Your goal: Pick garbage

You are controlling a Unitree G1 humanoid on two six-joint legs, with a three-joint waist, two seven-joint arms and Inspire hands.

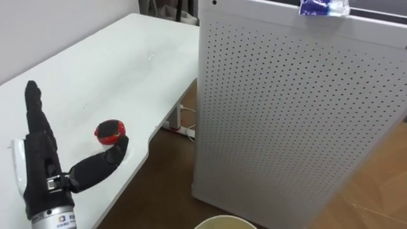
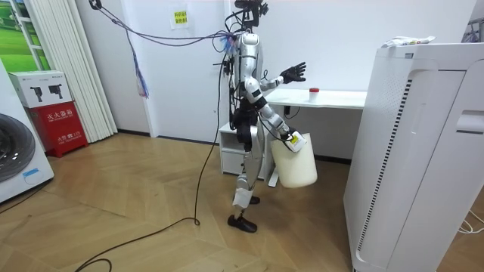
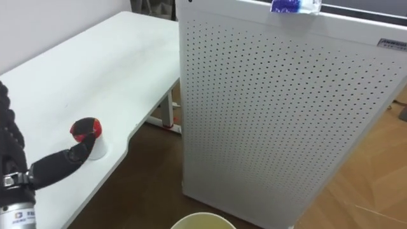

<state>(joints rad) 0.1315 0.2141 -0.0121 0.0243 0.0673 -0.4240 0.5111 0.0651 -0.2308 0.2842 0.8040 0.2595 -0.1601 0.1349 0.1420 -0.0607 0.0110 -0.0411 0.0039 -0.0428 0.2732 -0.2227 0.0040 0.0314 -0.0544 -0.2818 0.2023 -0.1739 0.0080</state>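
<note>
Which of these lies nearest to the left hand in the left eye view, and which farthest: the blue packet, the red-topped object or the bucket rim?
From the left hand:
1. Red-topped object, on the table, by the thumb tip.
2. Bucket rim, at the bottom edge, off to the right.
3. Blue packet, on top of the white perforated unit, far upper right.

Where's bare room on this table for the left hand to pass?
Bare: the whole table beyond the red-topped item, from wall to the perforated cabinet. Crowded: near edge, where the open left hand stands beside that item.
</note>
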